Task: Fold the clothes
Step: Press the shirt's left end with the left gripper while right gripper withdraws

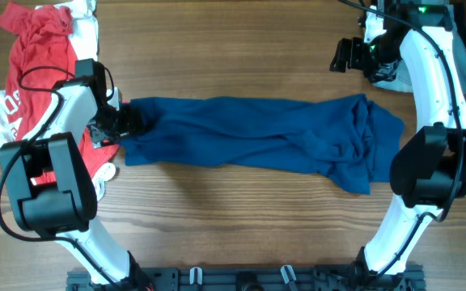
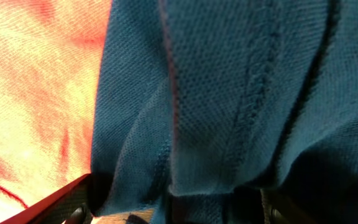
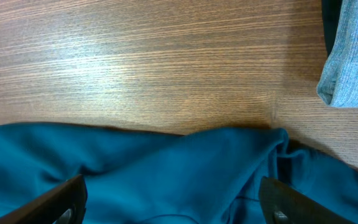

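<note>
1. Shirt [image 1: 249,137]: it lies in a long, rumpled band across the middle of the table [image 1: 233,48], from about a third of the way across to near the right edge. The right end is bunched and wrinkled. It is not yet flat, so I judge the folding barely begun.
2. Left gripper [image 1: 128,121]: it sits low at the shirt's left end. In the wrist view the fingers [image 2: 67,208] stand wide apart with a hemmed fold of cloth between them, not pinched. It is placed there, I judge, to take that end and pull the band straight.
3. Right gripper [image 1: 342,55]: it is up near the far right corner, well apart from the shirt. The jaws are spread and hold nothing. The wrist view looks down on bare wood and the shirt's far edge, a likely approach to the bunched end.
4. Red shirt [image 1: 39,56]: it is heaped along the left edge, touching the blue cloth by my left gripper. There is a risk of catching both layers.
5. Denim [image 3: 350,62]: it lies at the far right corner, clear of the shirt.
</note>
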